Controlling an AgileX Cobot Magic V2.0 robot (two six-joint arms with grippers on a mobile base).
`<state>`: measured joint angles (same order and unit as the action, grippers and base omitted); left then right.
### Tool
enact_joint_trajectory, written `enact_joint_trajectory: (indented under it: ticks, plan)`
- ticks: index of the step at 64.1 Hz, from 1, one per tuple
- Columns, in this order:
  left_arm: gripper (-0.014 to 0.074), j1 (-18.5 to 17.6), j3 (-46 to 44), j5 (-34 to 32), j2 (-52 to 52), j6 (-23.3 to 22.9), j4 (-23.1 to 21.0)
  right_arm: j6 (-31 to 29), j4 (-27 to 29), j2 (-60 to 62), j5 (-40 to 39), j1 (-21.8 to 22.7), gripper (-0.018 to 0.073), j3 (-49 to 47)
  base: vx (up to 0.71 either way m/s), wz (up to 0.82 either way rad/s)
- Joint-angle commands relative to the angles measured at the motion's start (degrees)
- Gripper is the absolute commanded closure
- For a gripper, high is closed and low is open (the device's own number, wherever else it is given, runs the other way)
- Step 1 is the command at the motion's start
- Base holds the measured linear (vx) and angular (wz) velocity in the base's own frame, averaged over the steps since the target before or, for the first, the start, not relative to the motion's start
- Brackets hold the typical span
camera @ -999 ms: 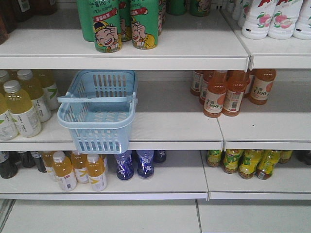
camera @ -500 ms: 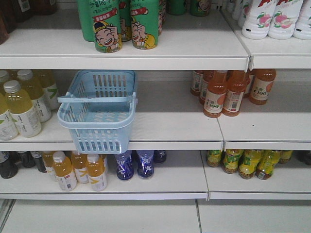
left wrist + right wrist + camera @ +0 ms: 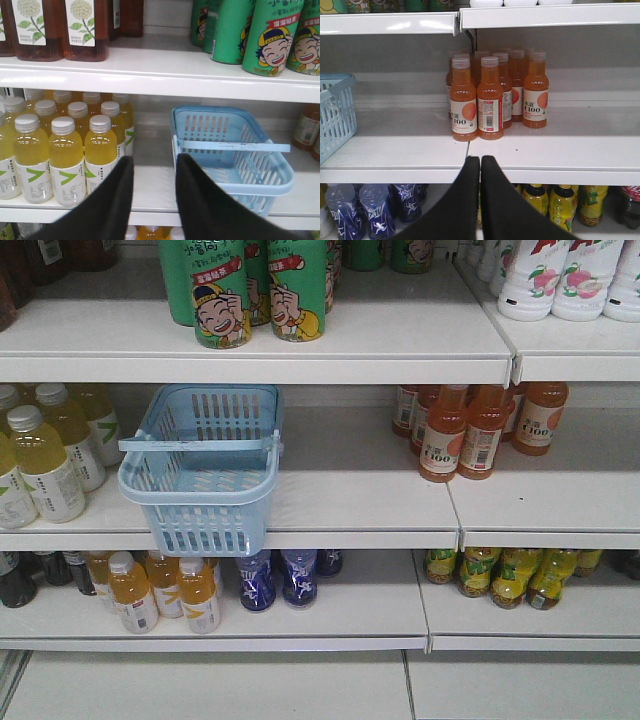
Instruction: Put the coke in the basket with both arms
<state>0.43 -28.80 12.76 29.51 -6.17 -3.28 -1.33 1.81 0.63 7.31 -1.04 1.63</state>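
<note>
The light blue basket (image 3: 196, 503) stands on the middle shelf, its front hanging over the shelf edge and its handle lying across the top; nothing shows inside it. What looks like a coke is in view at the bottom right of the right wrist view, on the lower shelf. In the left wrist view my left gripper (image 3: 154, 161) is open with nothing between its fingers, aimed at the bare strip of shelf just left of the basket (image 3: 250, 188). My right gripper (image 3: 480, 160) is shut and empty, in front of the shelf edge below the orange bottles (image 3: 490, 100), with the basket (image 3: 335, 120) at the far left. Neither arm appears in the front view.
Yellow drink bottles (image 3: 67, 160) crowd the shelf left of the basket. Green cartoon cans (image 3: 220, 290) stand on the shelf above, orange bottles (image 3: 465, 435) to the right. Blue bottles (image 3: 285, 575) and yellow-green bottles (image 3: 505, 575) fill the lower shelf.
</note>
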Motion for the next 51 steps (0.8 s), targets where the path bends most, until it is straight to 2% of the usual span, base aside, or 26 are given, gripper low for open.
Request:
enact_joint_trajectory:
  ticks: [1,13,30,35,43,51]
  plan:
    - [0.0188,-0.31,-1.92,-5.01,0.37,0.13,-0.06,-0.25,-0.11,0.71,-4.61,0.29,0.0569,0.42,0.00,0.00]
    - [0.0032,-0.31,-1.92,-4.95,0.37,0.13,-0.06,-0.25,-0.11,0.71,-4.61,0.29,0.0569,0.42,0.00,0.00]
    - [0.0021,-0.31,-1.92,-6.73,0.37,-0.61,-0.80,-0.25,-0.11,0.71,-4.61,0.29,0.0569,0.42,0.00,0.00]
    - [0.0021,-0.31,-1.92,-6.86,0.37,-5.86,-6.53,-0.25,-0.11,0.71,-4.61,0.29,0.0569,0.42,0.00,0.00]
    - [0.0021,-0.31,-1.92,-8.99,2.71,-16.02,-18.23,-0.25,-0.11,0.71,-4.61,0.29,0.0569,0.42,0.00,0.00]
    - [0.0021,-0.31,-1.92,-9.85,9.14,-19.01,-31.16,-0.25,-0.11,0.71,-4.61,0.29,0.0569,0.42,0.00,0.00]
